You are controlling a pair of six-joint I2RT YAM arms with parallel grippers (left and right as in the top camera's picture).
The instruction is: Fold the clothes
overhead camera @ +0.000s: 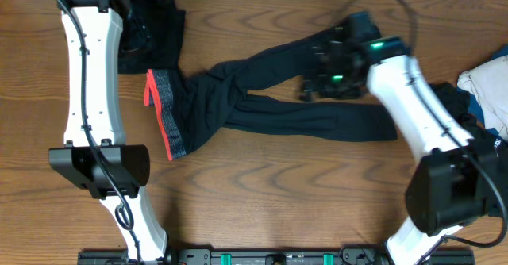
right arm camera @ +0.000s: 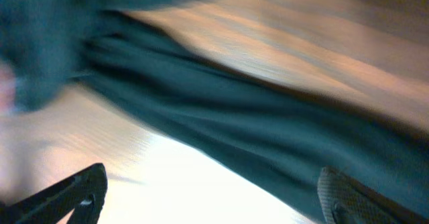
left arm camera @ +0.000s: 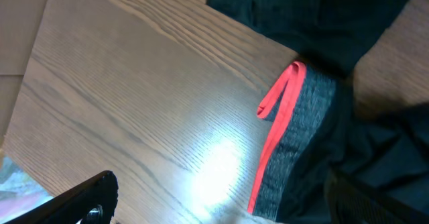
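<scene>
The clothes here are mainly long black trousers [overhead camera: 317,122] lying across the middle of the table. Their coral-red and grey waistband [overhead camera: 167,114] is turned out at the left, and the two legs run to the right. In the left wrist view my left gripper [left arm camera: 221,184] is open over bare wood beside the waistband [left arm camera: 275,130], holding nothing. My right gripper [overhead camera: 313,71] hovers open above the upper trouser leg [right arm camera: 234,117]. The right wrist view is blurred, and nothing sits between the fingers.
Another black garment [overhead camera: 159,23] lies crumpled at the top left, just above the waistband. A pile of white, blue and black clothes [overhead camera: 486,82] sits at the right edge. The wooden table [overhead camera: 262,186] has bare surface along the front. Its edge [left arm camera: 27,70] shows in the left wrist view.
</scene>
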